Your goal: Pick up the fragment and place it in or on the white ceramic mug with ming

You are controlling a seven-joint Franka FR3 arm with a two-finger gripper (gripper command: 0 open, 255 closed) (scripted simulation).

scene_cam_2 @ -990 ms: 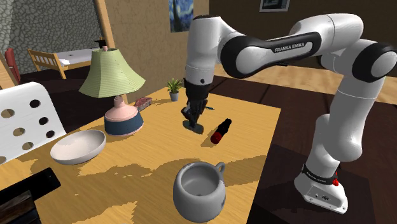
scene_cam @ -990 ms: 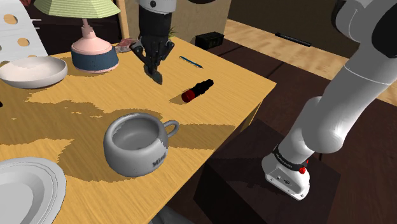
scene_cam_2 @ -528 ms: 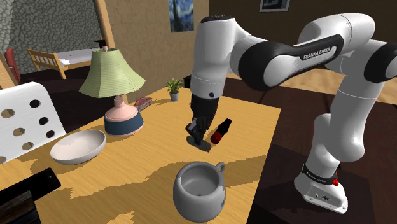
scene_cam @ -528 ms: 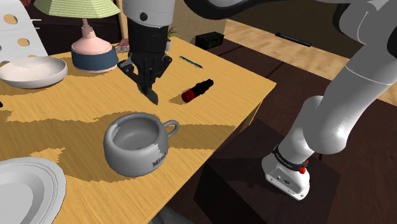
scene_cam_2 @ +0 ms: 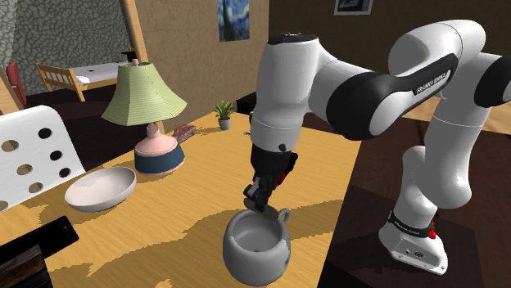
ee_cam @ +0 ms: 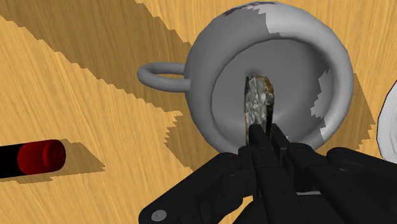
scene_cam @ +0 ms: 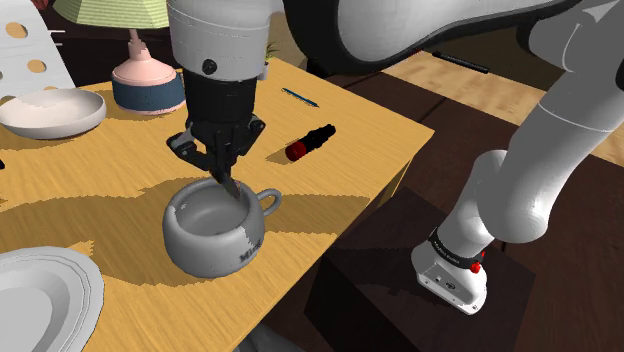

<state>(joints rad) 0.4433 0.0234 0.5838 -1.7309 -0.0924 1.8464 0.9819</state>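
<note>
- The white arm (scene_cam: 215, 40) hangs over the wooden surface (scene_cam: 370, 125), its black jaws pointing down at the mouth of the grey-white mug (scene_cam: 215, 250).
- The jaws are pinched narrow on the fragment (ee_cam: 259, 102), a thin, mottled grey-brown sliver. They clasp it by one end, and its free end reaches toward the mug's hollow.
- From the wrist, the fragment lies across the mug's opening, a little toward the handle. From the shoulder camera, the tips sit over the far part of the opening.
- Whether the sliver's lower end is already below the rim cannot be told.
- The carry looks done and the placing step is in hand.
- The next move appears to call for a short, straight descent, perhaps a nudge toward the middle of the opening. The jaws would then part so the piece drops inside, with the tips kept off the rim.
- A red-and-black cylinder (scene_cam: 310, 142) lies well apart on the surface. A pink-based lamp (scene_cam: 148, 80) and a pale bowl (scene_cam: 50, 112) stand farther off, out of the way.
</note>
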